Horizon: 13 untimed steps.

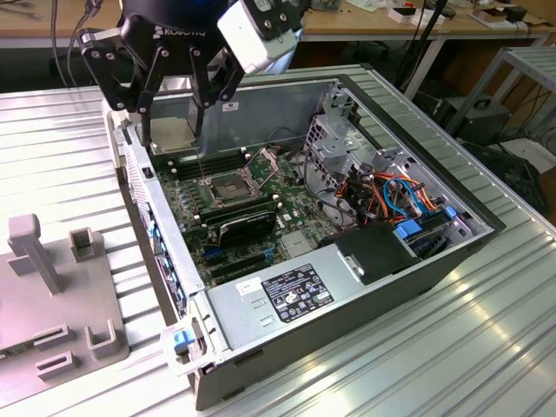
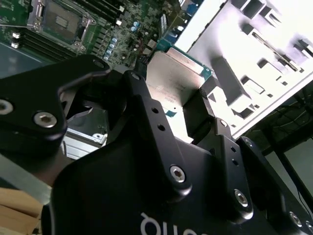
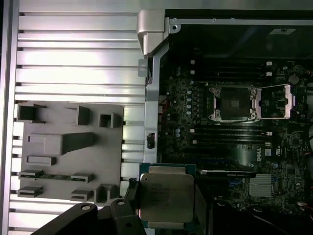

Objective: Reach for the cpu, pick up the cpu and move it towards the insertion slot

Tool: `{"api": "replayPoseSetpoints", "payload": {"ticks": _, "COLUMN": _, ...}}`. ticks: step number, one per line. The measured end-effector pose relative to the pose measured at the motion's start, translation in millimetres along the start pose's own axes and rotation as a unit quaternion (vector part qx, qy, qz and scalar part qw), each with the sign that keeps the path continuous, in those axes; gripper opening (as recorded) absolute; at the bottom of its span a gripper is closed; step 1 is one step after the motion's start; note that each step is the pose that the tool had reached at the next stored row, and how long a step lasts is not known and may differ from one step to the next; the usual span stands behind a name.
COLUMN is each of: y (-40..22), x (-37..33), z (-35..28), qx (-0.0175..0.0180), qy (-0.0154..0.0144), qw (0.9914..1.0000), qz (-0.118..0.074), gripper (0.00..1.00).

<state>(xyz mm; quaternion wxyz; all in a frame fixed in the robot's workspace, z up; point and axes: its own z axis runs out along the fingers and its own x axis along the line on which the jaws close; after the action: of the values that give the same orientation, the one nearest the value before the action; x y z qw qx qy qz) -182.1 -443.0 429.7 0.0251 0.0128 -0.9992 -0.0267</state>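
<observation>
The gripper (image 1: 171, 122) hangs over the open computer case (image 1: 417, 269), its fingers (image 2: 208, 100) clamped on the cpu (image 3: 166, 197), near the insertion slot (image 1: 228, 186).

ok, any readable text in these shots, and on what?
"ROBOTIQ" on the gripper body and "DELL" on the motherboard are clear enough to quote.
power supply label: print too small.
cpu face: markings blurred.
gripper body: logo cut off at the second wrist view's edge.
graphics card: logo too small.
</observation>
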Motion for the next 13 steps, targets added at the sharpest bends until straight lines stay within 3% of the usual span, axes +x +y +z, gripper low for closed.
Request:
{"api": "replayPoseSetpoints", "payload": {"ticks": 3, "y": 6.9, "x": -12.6, "z": 1.6, "qx": 0.0, "qy": -0.0005, "qw": 1.0, "qz": 0.0, "gripper": 0.54}}
{"api": "replayPoseSetpoints", "payload": {"ticks": 13, "y": 21.1, "x": -29.6, "z": 4.8, "qx": 0.0, "qy": -0.0006, "qw": 1.0, "qz": 0.0, "gripper": 0.54}}
